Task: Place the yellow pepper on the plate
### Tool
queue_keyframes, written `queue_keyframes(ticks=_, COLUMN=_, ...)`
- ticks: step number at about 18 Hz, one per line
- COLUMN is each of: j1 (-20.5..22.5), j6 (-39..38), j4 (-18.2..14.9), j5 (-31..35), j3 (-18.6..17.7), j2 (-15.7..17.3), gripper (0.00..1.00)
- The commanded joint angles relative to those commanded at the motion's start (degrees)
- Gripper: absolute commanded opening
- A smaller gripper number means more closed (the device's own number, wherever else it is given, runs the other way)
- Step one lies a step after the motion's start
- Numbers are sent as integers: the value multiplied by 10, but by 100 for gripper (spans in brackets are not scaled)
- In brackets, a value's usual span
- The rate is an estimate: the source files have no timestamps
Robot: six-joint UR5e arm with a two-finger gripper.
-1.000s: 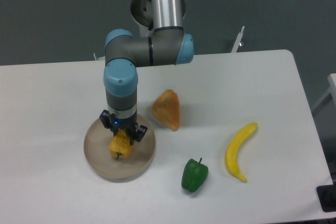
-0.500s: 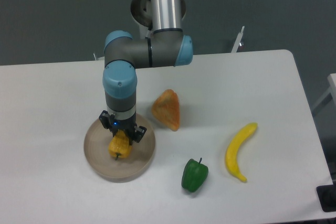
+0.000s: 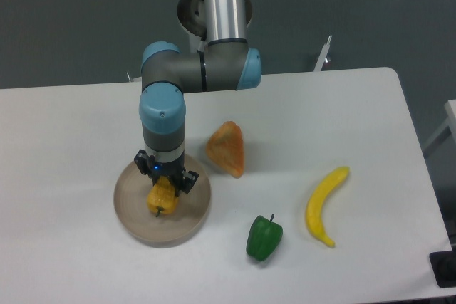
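With its fingers visible on either side, the gripper point(image 3: 165, 184) seems clamped on the lumpy yellow pepper point(image 3: 162, 198), over the round, low-rimmed plate point(image 3: 128, 211); contact underneath is unclear.

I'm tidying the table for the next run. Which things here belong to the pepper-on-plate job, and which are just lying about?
Job: yellow pepper, plate, end effector.
Lying about: green pepper, banana, orange triangular bread-like piece.
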Motion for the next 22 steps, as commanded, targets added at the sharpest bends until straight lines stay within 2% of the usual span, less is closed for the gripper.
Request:
queue_keyframes(ticks=2, j1=0, j6=0, j4=-1, j5=2, j3=0, j2=1, gripper=43)
queue_keyframes(ticks=3, j1=0, j6=0, j4=0, j5=3, j3=-1, j2=1, gripper=50)
queue_keyframes(ticks=4, j1=0, j6=0, j4=0, j5=3, j3=1, j2=1, gripper=63)
queue_keyframes(ticks=6, j1=0, j6=-2, j4=-1, j5=1, j3=3, j2=4, gripper=100)
queue_keyframes(ticks=15, j1=9, j6=6, j4=-1, j5=-3, j3=16, j2=23, gripper=100)
queue_keyframes(ticks=18, j1=31, j6=17, j4=-1, j5=3, j3=28, j2=36, gripper=100)
queue_keyframes(ticks=22, j1=98, j6=68, j4=-3, j5=21, j3=29, j2=61, gripper=100)
